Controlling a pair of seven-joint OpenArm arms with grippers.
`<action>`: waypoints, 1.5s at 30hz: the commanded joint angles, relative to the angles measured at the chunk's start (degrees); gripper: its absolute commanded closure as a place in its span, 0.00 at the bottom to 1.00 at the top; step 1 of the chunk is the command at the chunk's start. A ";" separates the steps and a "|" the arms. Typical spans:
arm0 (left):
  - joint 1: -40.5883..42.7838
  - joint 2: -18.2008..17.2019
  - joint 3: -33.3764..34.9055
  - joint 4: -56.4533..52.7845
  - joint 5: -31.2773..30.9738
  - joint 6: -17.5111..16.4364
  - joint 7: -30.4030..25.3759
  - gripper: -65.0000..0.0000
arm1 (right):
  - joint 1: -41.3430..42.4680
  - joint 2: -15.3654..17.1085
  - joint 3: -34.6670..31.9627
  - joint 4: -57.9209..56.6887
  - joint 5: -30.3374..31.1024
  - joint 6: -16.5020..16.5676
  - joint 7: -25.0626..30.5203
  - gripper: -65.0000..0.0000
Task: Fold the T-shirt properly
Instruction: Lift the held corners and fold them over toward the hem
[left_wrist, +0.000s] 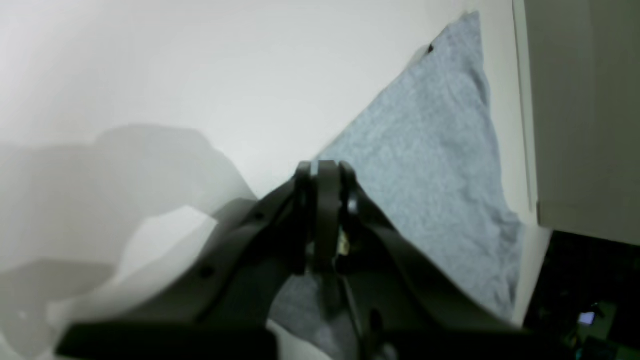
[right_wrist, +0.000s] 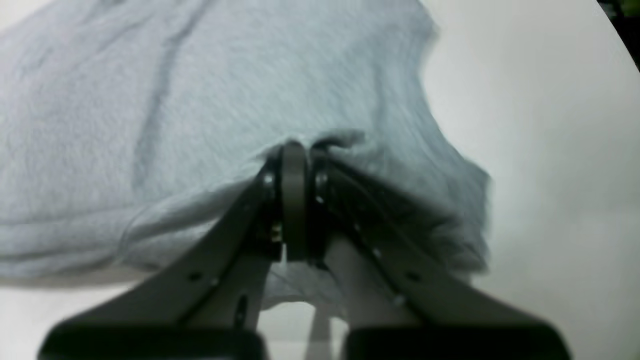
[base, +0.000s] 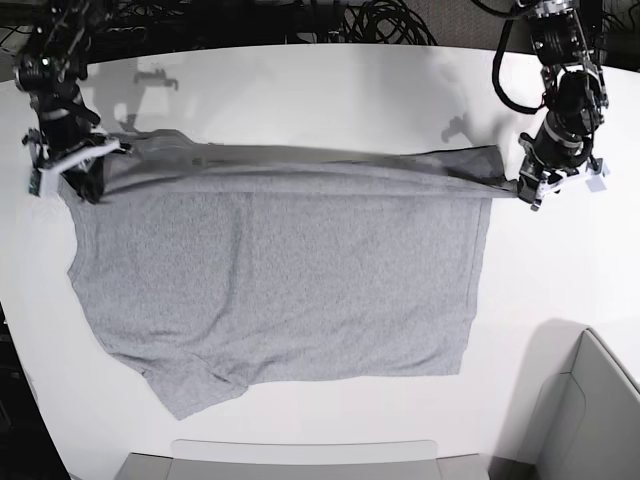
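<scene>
The heather-grey T-shirt (base: 280, 280) lies plain side up on the white table (base: 300, 90). Its far edge is raised and pulled taut into a straight band between the two grippers. My left gripper (base: 522, 187), at the right of the base view, is shut on one end of that edge. In the left wrist view, the left gripper (left_wrist: 325, 170) has its jaws together on the T-shirt (left_wrist: 430, 150). My right gripper (base: 85, 175), at the base view's left, is shut on the other end. Around the right gripper (right_wrist: 295, 150) the T-shirt (right_wrist: 200, 75) bunches up.
A grey bin (base: 590, 410) stands at the near right corner. A grey tray rim (base: 300, 462) runs along the near edge. Black cables (base: 330, 20) lie on the table's far side. The table's edge shows at the near left.
</scene>
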 joint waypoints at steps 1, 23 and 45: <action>-1.70 -0.82 -0.34 0.00 -1.27 0.25 -0.18 1.00 | 1.64 0.73 -0.81 -0.15 -1.41 0.32 1.53 1.00; -19.01 -0.99 4.49 -14.15 6.90 0.08 -0.27 1.00 | 21.42 6.44 -7.93 -20.90 -12.58 0.32 2.23 1.00; -25.61 0.94 7.48 -22.15 14.73 -0.27 -0.80 1.00 | 29.16 9.35 -14.96 -33.47 -12.49 -0.12 7.94 1.00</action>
